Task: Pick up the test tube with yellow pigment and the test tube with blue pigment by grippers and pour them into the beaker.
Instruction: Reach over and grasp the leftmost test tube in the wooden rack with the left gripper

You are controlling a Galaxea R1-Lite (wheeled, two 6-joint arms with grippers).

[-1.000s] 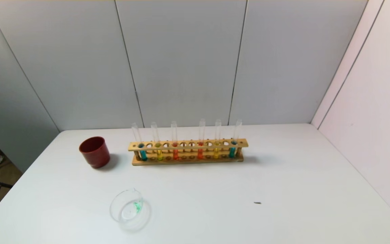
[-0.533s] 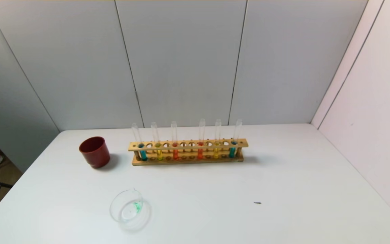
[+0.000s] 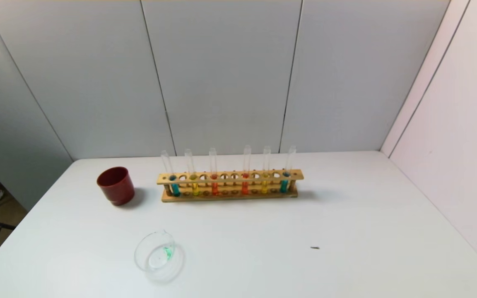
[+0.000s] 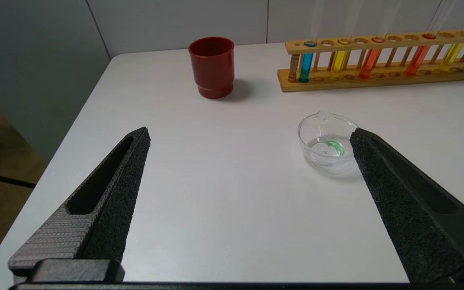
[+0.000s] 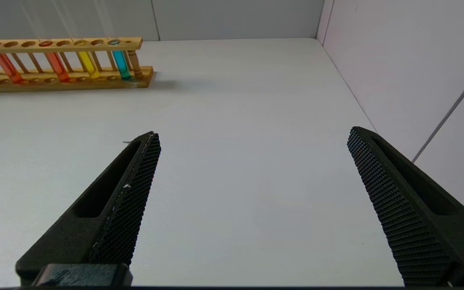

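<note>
On the robot's left side of the white tabletop [image 3: 346, 215] stands a dark red cup [image 3: 115, 185], upright, toward the back. Nearer the robot and slightly right of the cup sits the beaker [image 3: 155, 253], low and clear, with a green smear on its floor (its pouring lip faces away from the robot). The left gripper [image 4: 250, 135] hangs above the tabletop at the near edge, its jaws spread wide with nothing between them; seen from its wrist, the beaker lies just beside one fingertip and the cup is well beyond.

Behind the beaker, a wooden rack [image 3: 230, 185] runs across the middle of the tabletop with six upright tubes. From the left end: the test tube with blue pigment [image 3: 174, 184], bright cyan, in the first hole; next to it the test tube with yellow pigment [image 3: 194, 185], lemon-coloured; then two orange tubes [image 3: 214, 184] with empty holes between them; then a golden-yellow tube [image 3: 264, 183]; and last a teal tube [image 3: 285, 182] at the right end. All stand in the rack, well apart from the beaker.

A small dark speck [image 3: 314, 248] lies on the tabletop to the right. The right gripper [image 5: 254, 135] hangs over bare tabletop on the right side, jaws wide apart and holding nothing, with the rack's right end far ahead of it.
</note>
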